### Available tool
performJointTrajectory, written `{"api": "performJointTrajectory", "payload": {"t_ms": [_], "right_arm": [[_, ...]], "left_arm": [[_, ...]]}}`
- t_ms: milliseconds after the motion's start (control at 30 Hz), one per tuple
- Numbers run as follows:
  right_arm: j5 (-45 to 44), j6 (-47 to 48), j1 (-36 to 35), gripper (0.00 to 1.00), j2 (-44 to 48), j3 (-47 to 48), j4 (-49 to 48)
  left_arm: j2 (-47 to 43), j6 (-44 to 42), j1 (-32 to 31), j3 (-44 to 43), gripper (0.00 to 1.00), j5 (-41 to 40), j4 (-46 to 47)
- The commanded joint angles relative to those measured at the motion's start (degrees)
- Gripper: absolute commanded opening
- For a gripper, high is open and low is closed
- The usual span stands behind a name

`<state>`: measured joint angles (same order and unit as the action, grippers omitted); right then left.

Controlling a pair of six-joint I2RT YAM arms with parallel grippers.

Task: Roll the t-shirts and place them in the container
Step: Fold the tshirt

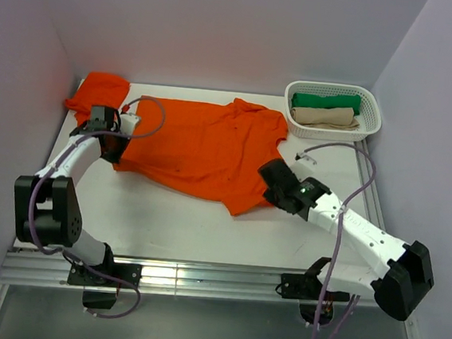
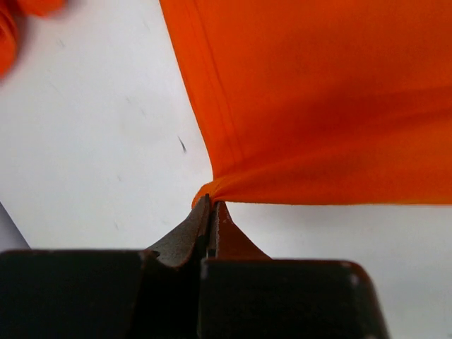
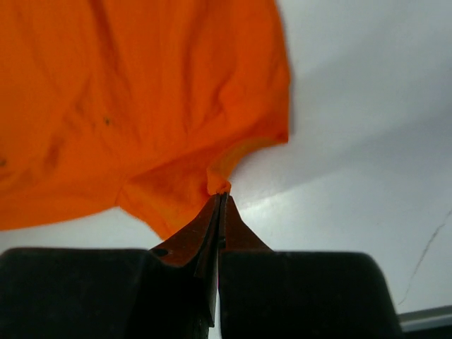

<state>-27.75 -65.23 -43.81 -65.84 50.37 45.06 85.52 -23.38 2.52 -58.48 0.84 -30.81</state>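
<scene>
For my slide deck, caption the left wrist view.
Left gripper pinching the spread orange t-shirt by its corner on the white table.

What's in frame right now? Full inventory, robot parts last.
spread t-shirt: 1, bright orange, flat on the table centre, pinched at two edges
bunched t-shirt: 1, bright orange, far left corner of the table
basket: 1, white plastic mesh, far right corner
folded cloths: 2, one green, one beige, inside the basket
table: 1, white top, metal rail at the near edge
left gripper: 1, black, shut on the spread t-shirt's left corner
right gripper: 1, black, shut on the spread t-shirt's right edge
</scene>
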Motion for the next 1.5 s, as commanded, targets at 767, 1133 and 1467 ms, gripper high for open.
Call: {"api": "performJointTrajectory", "payload": {"t_ms": [767, 1133, 1467], "right_arm": [[10.7, 31.2, 25.4, 0.00, -45.8, 47.3, -7.3], [12.4, 34.6, 27.0, 0.00, -54.8, 55.8, -9.3], [13.0, 35.5, 28.2, 0.00, -58.2, 58.1, -10.8]], "left_arm": [[34.6, 9.2, -3.7, -39.5, 0.00, -0.6, -8.8], [39.3, 11.2, -4.4, -43.0, 0.00, -6.6, -8.7], [38.3, 12.9, -4.4, -43.5, 0.00, -9.6, -9.4]]}}
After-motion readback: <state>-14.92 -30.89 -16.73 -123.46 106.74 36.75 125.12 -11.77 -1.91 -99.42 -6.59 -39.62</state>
